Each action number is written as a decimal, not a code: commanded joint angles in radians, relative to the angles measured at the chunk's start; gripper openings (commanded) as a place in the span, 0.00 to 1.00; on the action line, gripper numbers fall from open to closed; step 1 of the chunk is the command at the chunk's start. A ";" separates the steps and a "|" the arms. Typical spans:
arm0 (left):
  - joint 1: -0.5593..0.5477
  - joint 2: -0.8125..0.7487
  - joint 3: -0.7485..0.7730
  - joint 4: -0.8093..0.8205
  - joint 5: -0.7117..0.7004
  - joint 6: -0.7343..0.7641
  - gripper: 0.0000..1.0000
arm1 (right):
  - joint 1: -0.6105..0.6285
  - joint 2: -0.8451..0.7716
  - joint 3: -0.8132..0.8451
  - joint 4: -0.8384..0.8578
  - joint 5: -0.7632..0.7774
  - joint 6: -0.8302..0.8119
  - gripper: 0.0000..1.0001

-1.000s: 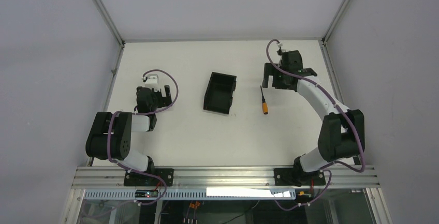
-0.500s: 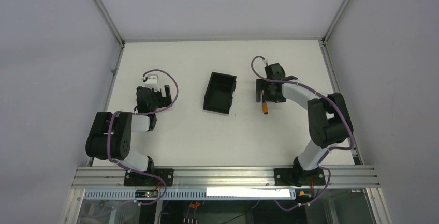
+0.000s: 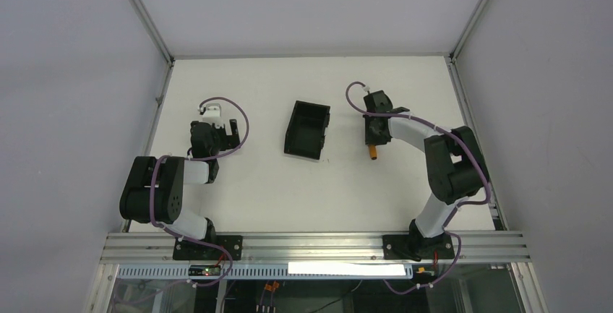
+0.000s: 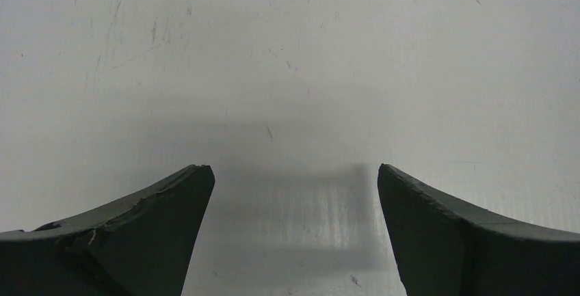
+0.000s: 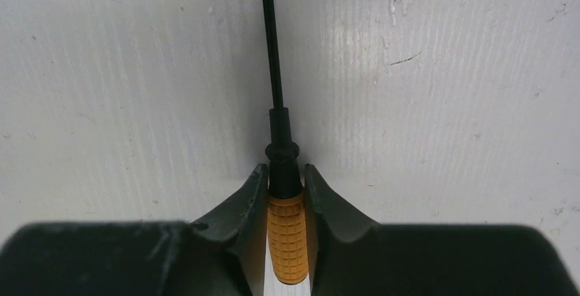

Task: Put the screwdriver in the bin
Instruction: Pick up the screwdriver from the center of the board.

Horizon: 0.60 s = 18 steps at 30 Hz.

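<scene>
The screwdriver [image 5: 286,231] has a stubby orange gridded handle and a thin black shaft that runs straight away from the wrist camera over the white table. My right gripper [image 5: 284,180] is shut on it, both fingers pressed against the handle's sides. From above, the right gripper [image 3: 374,138] sits low on the table with the orange handle end [image 3: 373,152] poking out toward the near side. The black open-top bin [image 3: 307,129] stands to its left, apart from it. My left gripper [image 4: 294,186] hangs open over bare table, nothing between its fingers.
The white table [image 3: 275,183] is walled by grey panels with aluminium posts [image 3: 144,16] at the back corners. The left arm [image 3: 206,136] rests folded at the left of the bin. A metal rail [image 3: 318,244] runs along the near edge.
The right arm swung in from the back right and came down over the screwdriver. Its jaws went from wide open to shut on the orange handle. The left arm stayed still.
</scene>
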 commanded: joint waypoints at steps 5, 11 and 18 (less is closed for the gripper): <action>0.001 -0.024 -0.002 0.027 0.004 -0.005 0.99 | 0.007 -0.117 0.050 -0.076 0.047 0.010 0.00; 0.000 -0.023 -0.002 0.027 0.005 -0.005 0.99 | 0.008 -0.208 0.144 -0.172 0.079 -0.007 0.00; 0.000 -0.023 -0.002 0.027 0.005 -0.005 0.99 | 0.007 -0.296 0.284 -0.256 0.119 -0.023 0.00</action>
